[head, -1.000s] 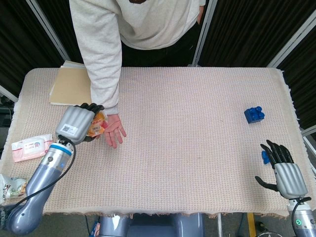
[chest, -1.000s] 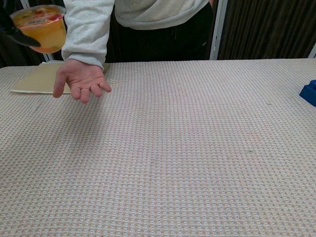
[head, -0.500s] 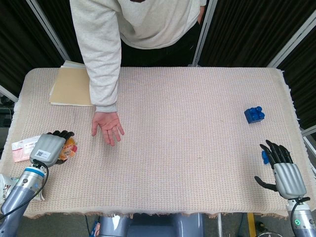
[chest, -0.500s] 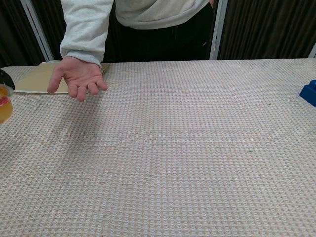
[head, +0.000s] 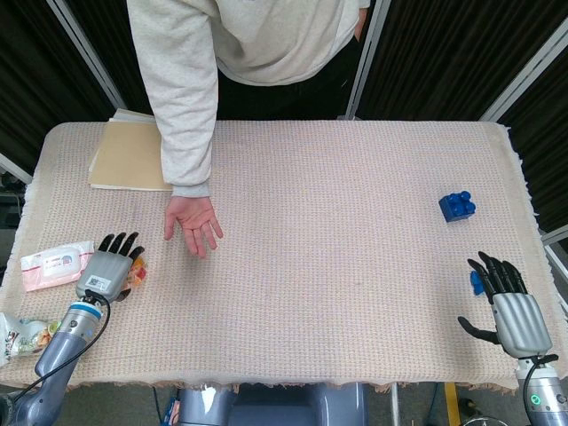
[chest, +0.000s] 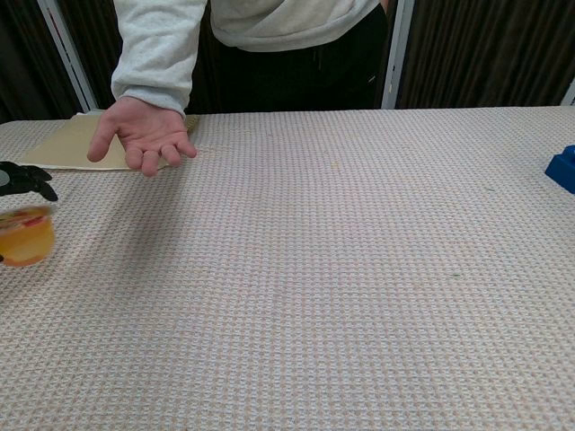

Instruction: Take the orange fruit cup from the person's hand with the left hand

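The orange fruit cup [head: 137,272] [chest: 25,236] stands upright on the woven cloth near the table's left front. My left hand [head: 110,269] lies over its left side with dark fingers [chest: 24,177] stretched out straight and apart, not wrapped round the cup. The person's hand [head: 193,222] [chest: 144,135] hovers empty, palm up, to the right of and beyond the cup. My right hand [head: 513,306] hovers over the table's right front, fingers spread, holding nothing.
A tan folder [head: 129,155] lies at the back left under the person's sleeve. A wipes packet [head: 55,264] and a snack bag [head: 22,335] sit at the left edge. A blue block [head: 456,206] [chest: 564,168] sits at the right, and a small blue piece [head: 477,282] beside my right hand.
My left hand carried the cup away from the person's hand, down to the left front of the table. Its fingers have straightened off the cup. The person's hand stays empty.
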Robot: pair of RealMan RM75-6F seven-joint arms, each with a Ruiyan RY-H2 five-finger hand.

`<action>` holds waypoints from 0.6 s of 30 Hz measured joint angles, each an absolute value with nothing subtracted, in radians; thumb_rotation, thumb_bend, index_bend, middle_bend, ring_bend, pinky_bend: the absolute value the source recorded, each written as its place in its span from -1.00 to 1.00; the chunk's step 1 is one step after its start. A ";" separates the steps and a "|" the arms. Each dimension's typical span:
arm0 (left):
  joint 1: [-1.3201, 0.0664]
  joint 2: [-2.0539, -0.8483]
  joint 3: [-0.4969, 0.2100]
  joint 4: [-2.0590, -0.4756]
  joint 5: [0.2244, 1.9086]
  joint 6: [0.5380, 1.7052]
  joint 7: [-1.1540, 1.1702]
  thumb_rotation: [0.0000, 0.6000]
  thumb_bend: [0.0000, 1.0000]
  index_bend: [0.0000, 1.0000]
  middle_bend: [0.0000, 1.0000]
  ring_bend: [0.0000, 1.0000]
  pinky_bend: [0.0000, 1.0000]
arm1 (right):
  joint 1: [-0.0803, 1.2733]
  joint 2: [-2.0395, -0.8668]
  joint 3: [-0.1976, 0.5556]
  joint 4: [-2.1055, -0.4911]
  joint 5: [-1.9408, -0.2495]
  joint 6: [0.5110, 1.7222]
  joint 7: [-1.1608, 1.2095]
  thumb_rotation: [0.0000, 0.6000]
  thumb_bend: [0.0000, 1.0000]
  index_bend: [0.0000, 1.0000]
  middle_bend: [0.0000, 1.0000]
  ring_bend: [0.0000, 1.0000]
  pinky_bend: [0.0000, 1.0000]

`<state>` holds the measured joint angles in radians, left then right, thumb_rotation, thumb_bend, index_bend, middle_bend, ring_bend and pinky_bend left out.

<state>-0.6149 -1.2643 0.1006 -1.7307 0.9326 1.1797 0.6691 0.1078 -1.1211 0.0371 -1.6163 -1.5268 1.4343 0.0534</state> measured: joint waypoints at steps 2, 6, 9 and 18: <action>-0.610 -1.260 0.094 -1.734 0.921 1.187 0.680 1.00 -0.37 -0.93 -1.00 -1.00 -1.00 | 0.108 -1.121 0.037 -1.616 -1.526 1.433 0.055 1.00 -0.76 -0.82 -1.00 -1.00 -1.00; -0.595 -1.243 0.088 -1.744 0.932 1.228 0.682 1.00 -0.43 -0.95 -1.00 -1.00 -1.00 | 0.107 -1.120 0.037 -1.616 -1.526 1.434 0.056 1.00 -0.76 -0.82 -1.00 -1.00 -1.00; -0.570 -1.224 0.088 -1.754 0.974 1.290 0.670 1.00 -0.46 -0.95 -1.00 -1.00 -1.00 | 0.107 -1.120 0.037 -1.616 -1.526 1.434 0.055 1.00 -0.76 -0.82 -1.00 -1.00 -1.00; -0.402 -1.153 0.128 -1.757 1.241 1.526 0.453 1.00 -0.56 -1.00 -1.00 -1.00 -1.00 | 0.110 -1.126 0.039 -1.615 -1.530 1.435 0.045 1.00 -0.76 -0.82 -1.00 -1.00 -1.00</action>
<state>-0.4018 -1.1528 0.1284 -1.7568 1.2405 1.5257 0.4532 0.1100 -1.1261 0.0386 -1.6152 -1.5302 1.4346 0.0451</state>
